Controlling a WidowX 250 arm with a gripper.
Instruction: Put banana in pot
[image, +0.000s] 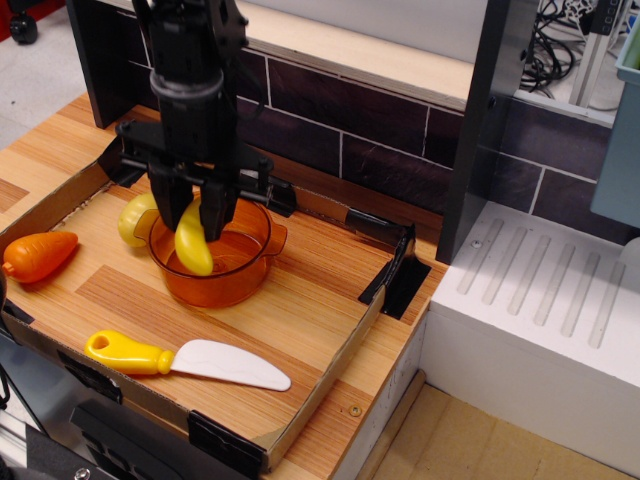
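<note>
A: Status?

B: Nearly done. Gripper (197, 212) is clamped on the banana (192, 242), which hangs upright over the pot (212, 248), lower end inside the rim, toward the 9 o'clock side of the bowl. Can't tell if it touches the bottom.

A: So what's left?

B: My read: let go so it drops in, then lift clear. Banana isn't resting on its own yet.

A: Anything crowding the pot?

B: Pale round fruit (134, 216) touching or just beside the rim at 10 o'clock. Carrot (38, 255) well apart at 9. Knife (186, 360) lies flat at 6, near the front wall. None block the drop.

A: Surface?

B: Wood-grain tray (312, 320) with low cardboard walls and black clips at the corners, sitting on a wood counter.

A: Room?

B: Dark tiled backsplash (380, 125) at 12, black upright post at 2, white ribbed drainboard (545, 300) at 3. Cables at the top right corner.
</note>
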